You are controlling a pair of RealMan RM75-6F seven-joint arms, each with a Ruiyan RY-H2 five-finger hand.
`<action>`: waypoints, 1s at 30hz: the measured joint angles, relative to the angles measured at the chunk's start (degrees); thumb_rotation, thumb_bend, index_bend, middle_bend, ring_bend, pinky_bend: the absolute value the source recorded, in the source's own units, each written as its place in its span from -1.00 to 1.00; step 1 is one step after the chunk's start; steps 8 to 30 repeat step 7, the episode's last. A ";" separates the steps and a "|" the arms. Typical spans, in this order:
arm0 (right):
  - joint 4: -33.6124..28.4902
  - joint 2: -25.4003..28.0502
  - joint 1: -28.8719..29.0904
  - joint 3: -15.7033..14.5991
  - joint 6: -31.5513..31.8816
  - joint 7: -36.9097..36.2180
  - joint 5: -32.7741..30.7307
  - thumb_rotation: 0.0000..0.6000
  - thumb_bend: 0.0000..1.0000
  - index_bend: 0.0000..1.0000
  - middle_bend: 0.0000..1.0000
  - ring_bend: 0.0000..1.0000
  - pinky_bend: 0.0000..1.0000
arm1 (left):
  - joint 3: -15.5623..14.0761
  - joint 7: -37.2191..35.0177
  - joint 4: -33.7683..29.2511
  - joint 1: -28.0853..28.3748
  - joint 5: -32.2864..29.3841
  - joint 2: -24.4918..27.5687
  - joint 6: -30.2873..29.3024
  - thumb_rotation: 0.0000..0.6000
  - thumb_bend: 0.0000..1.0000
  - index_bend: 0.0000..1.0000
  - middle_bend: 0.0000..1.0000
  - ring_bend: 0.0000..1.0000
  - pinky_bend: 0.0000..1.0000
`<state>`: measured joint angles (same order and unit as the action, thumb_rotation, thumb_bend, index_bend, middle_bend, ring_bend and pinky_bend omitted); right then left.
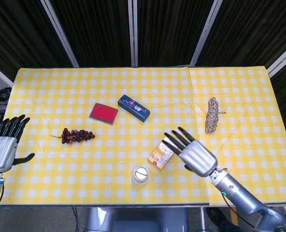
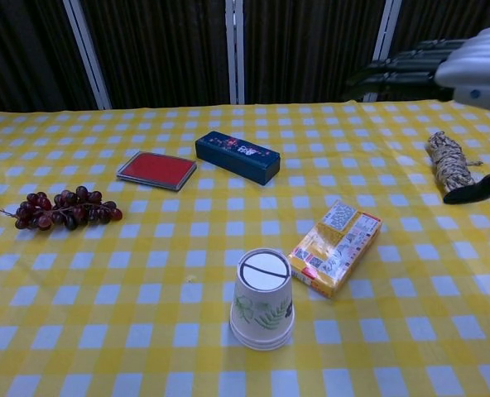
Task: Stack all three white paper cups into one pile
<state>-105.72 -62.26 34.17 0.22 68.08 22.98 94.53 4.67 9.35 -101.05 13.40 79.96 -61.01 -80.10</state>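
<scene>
The white paper cups (image 1: 140, 175) (image 2: 262, 307) stand upside down as one nested pile near the table's front edge, with a green leaf print on the side. My right hand (image 1: 192, 152) (image 2: 456, 73) hovers open to the right of the pile, fingers spread, holding nothing. My left hand (image 1: 5, 146) is open at the table's far left edge, well away from the cups; the chest view does not show it.
A yellow snack box (image 1: 161, 155) (image 2: 336, 247) lies just right of the pile. A bunch of grapes (image 1: 76, 135) (image 2: 56, 208), a red case (image 1: 104, 113) (image 2: 156, 169), a dark blue box (image 1: 133, 107) (image 2: 237, 156) and a rope bundle (image 1: 212, 115) (image 2: 449, 160) lie farther back.
</scene>
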 measured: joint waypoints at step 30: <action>11.53 0.51 -11.49 -0.84 14.88 -10.02 -0.62 1.00 -1.00 -1.00 -1.00 -1.00 -1.00 | -1.31 -0.41 0.73 -1.70 1.06 -0.69 -1.27 1.00 -1.00 -1.00 -1.00 -1.00 -1.00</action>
